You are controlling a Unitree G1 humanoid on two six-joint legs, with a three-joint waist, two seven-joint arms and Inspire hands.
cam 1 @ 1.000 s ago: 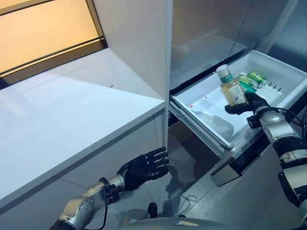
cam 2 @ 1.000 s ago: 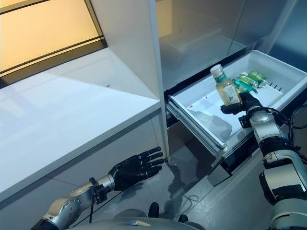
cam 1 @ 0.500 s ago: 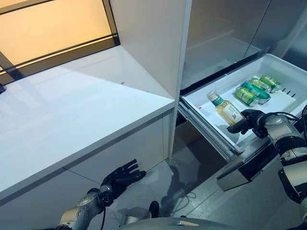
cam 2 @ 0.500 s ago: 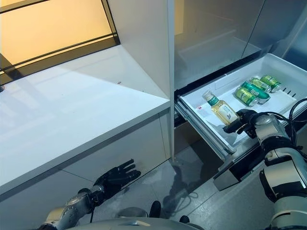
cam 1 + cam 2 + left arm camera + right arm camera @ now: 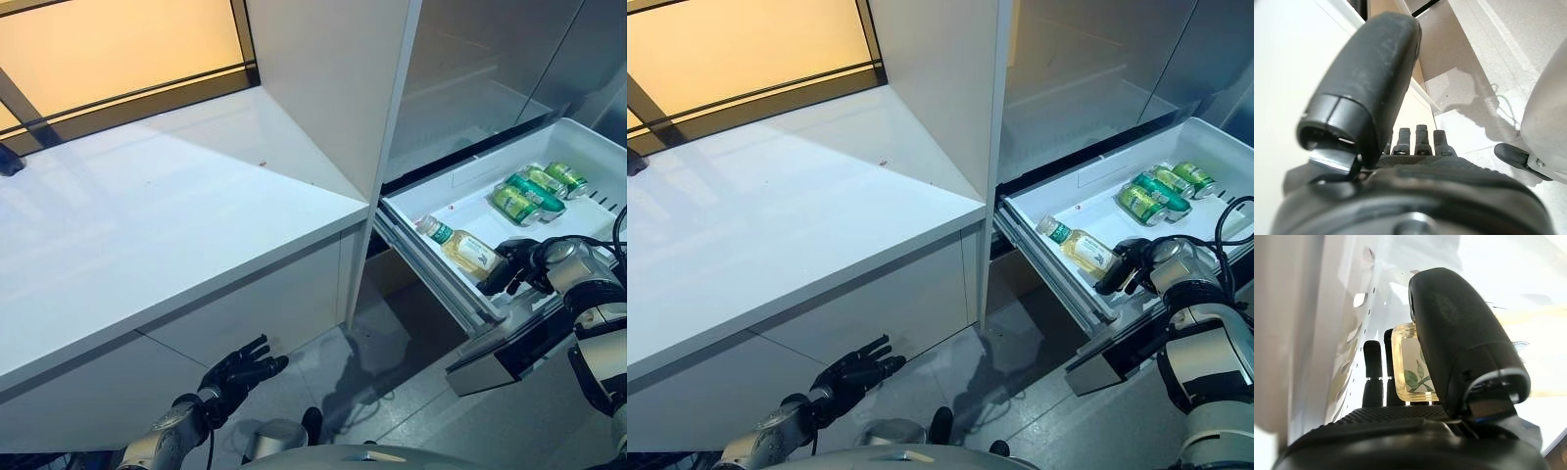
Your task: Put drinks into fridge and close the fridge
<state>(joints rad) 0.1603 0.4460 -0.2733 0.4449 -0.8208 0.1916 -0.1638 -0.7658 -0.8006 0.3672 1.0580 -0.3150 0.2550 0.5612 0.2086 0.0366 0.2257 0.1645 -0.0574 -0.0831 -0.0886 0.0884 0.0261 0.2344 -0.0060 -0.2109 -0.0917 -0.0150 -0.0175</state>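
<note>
A tea bottle (image 5: 460,247) with a whitish cap lies on its side in the front part of the pulled-out white fridge drawer (image 5: 588,132). My right hand (image 5: 524,266) is at the bottle's base, thumb and fingers closed on it; the right wrist view shows the yellow bottle (image 5: 1410,367) between them. Several green cans (image 5: 534,191) lie at the drawer's back. My left hand (image 5: 235,372) hangs low near the floor in front of the counter cabinet, fingers spread and holding nothing.
A white counter (image 5: 176,225) runs along the left under a lit window. A tall white panel (image 5: 333,78) separates it from the fridge. The drawer's dark front (image 5: 500,357) juts out over the grey floor.
My right hand has tipped the bottle from upright down flat into the drawer's front. My left hand has sunk lower toward the floor. The camera has shifted too.
</note>
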